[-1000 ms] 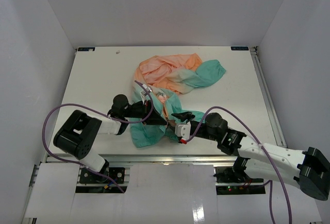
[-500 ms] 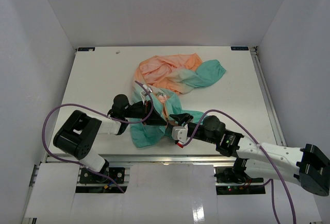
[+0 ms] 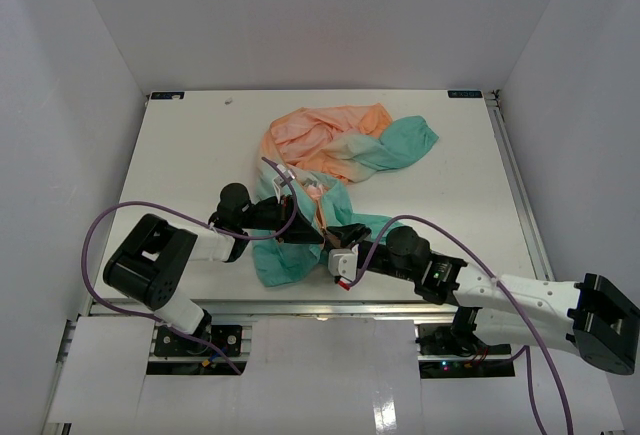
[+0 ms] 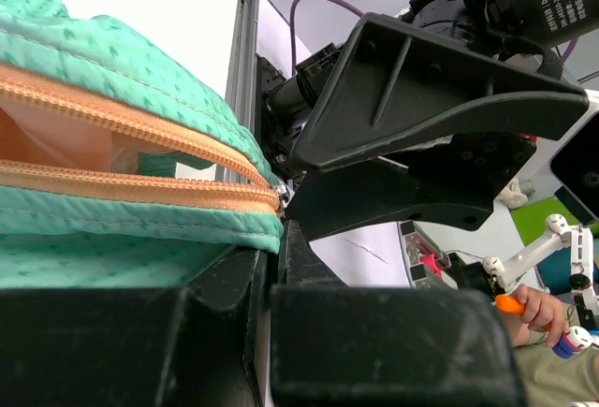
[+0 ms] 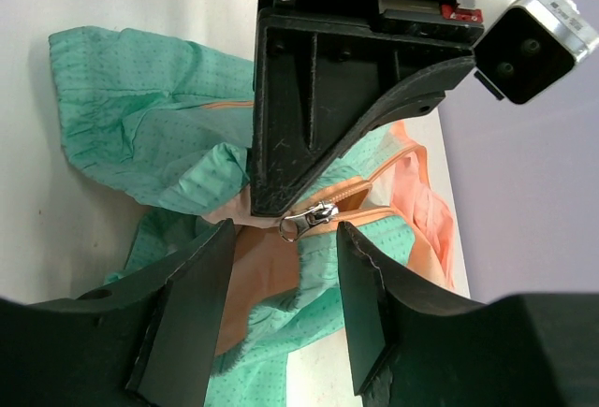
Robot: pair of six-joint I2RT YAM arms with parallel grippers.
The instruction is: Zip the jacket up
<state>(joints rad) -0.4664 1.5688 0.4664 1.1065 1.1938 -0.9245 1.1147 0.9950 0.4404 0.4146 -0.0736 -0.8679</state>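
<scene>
Above jacket [image 5: 131, 117], right hand [image 5: 285, 239] half-open

White table [image 3: 200, 145]; white walls [image 3: 320, 15] on three sides; small speck [image 3: 229, 101] near far-left corner.

The jacket [image 5: 140, 98] is seen to be thin, matt cloth, finely dotted with a small pattern and softly creased. Its zipper tape [image 4: 122, 122] is made of ribbed orange fabric, with stitching visible alongside. The zipper pull [image 5: 316, 216] is shown as bright, glossy metal. The fingers [image 5: 187, 313] of the right gripper [image 5: 285, 239] are formed of black plastic, matt and slightly grainy, with rough edges. The left gripper [image 4: 270, 267] is finished likewise, probably in the same plastic, though it is blurred at close range. The table [image 3: 200, 145] is surfaced in smooth, matt white.
</scene>
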